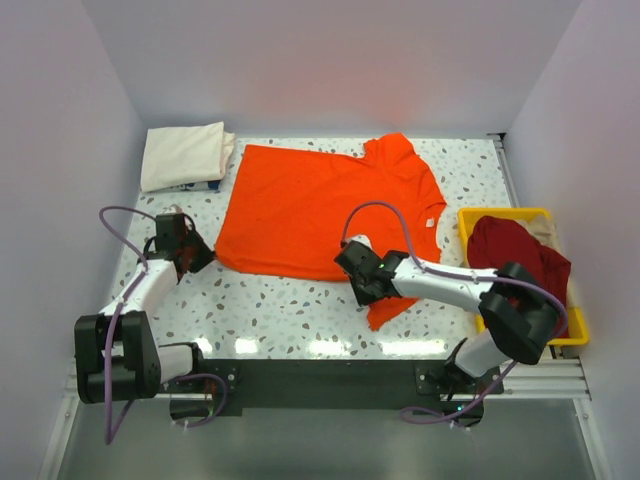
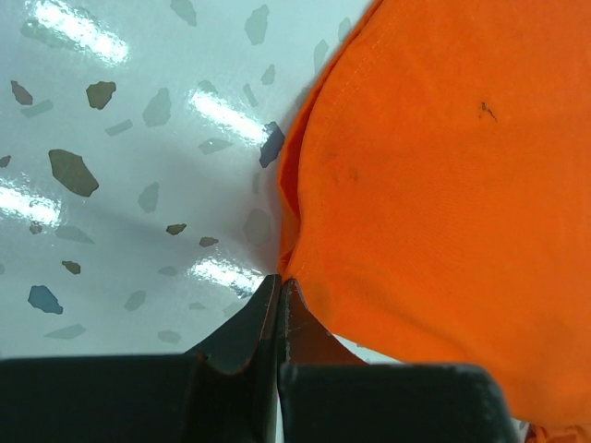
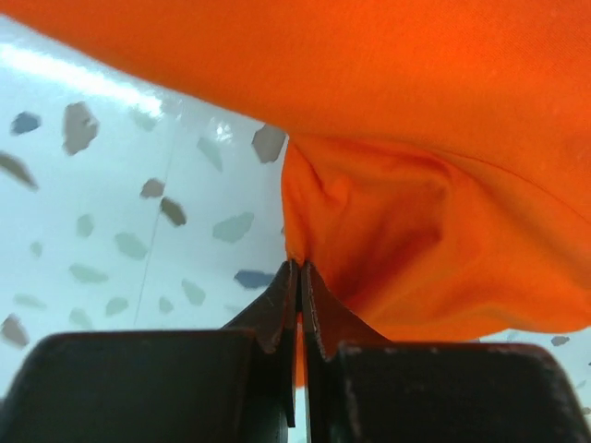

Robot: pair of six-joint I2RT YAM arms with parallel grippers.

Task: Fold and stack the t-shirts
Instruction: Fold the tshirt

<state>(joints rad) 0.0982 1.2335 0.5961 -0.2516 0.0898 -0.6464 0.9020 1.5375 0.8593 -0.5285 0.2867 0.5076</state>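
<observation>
Top view: I find the orange t-shirt (image 1: pixel 320 205) spread flat on the table (image 1: pixel 280 305). The cream t-shirt (image 1: pixel 183 155) lies folded at the far left corner, and the dark red t-shirt (image 1: pixel 515 255) is heaped in the yellow tray (image 1: pixel 503 213). The left end effector (image 1: pixel 200 255) is at the orange shirt's near left corner. The right end effector (image 1: pixel 362 285) is at its near hem.

Left wrist: tips together, pinching the hem edge.

Right wrist: tips together, clamped on a puckered orange fold.

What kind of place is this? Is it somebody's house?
Probably a robot test booth, not a house. Plain white walls box in a speckled table, a left arm and a right arm are bolted at its near edge, and an orange t-shirt lies spread out.
</observation>
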